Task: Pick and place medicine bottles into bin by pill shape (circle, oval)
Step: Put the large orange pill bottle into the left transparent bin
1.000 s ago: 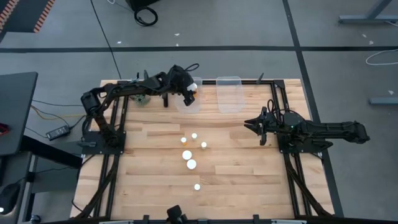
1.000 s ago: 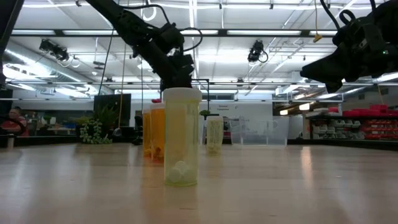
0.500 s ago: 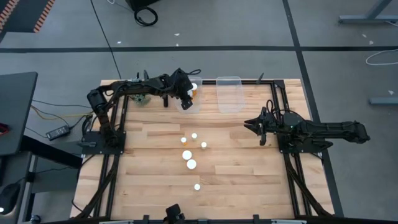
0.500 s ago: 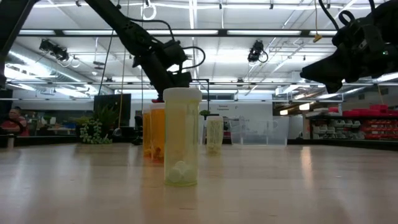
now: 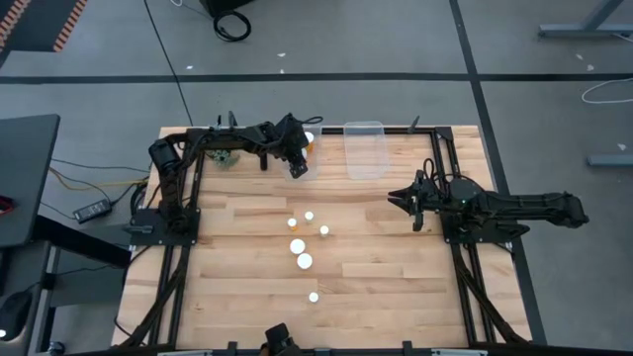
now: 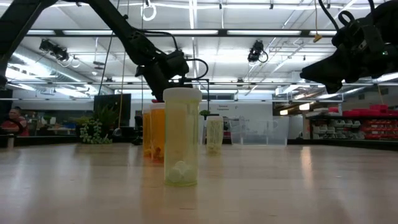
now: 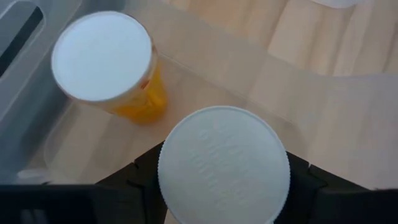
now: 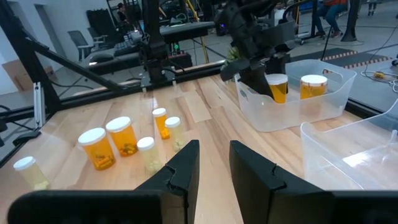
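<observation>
Over bin (image 5: pixel 303 170), left end effector (image 5: pixel 297 163) lower now.

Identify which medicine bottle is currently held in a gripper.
The bottle in the left gripper, held inside the left bin beside one already standing there; the other bottles stand untouched mid-table.

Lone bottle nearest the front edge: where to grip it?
Take the lone bottle by its straight sides just under the cap, coming down from above. It stands upright with bare table all round, apart from the other bottles.
</observation>
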Robot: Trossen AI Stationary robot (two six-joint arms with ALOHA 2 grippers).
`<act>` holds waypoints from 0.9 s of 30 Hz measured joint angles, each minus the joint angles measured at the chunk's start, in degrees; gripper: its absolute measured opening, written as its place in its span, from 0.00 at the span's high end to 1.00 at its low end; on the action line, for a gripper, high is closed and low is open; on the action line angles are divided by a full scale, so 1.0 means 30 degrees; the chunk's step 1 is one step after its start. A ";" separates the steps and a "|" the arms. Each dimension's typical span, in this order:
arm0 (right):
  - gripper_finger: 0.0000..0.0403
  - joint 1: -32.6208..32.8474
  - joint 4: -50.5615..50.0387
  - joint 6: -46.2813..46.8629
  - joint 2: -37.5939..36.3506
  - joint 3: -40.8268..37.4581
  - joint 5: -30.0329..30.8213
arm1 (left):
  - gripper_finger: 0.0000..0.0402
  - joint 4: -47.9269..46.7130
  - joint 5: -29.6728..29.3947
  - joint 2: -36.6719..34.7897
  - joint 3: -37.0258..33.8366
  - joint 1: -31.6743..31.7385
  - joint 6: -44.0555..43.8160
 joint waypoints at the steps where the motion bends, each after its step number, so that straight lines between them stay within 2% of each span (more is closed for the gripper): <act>1: 0.76 -0.0005 0.0000 0.0000 0.0000 0.0000 0.0000 | 0.45 0.0010 -0.0028 -0.0002 0.0000 0.0000 -0.0019; 17: 0.76 -0.0002 0.0000 0.0000 0.0000 0.0000 0.0000 | 0.31 -0.1222 -0.0266 0.0019 0.1183 0.0036 0.0267; 27: 0.76 -0.0005 0.0000 0.0000 0.0000 0.0000 0.0000 | 0.30 -0.2347 -0.0202 -0.0124 0.1778 0.0036 0.1227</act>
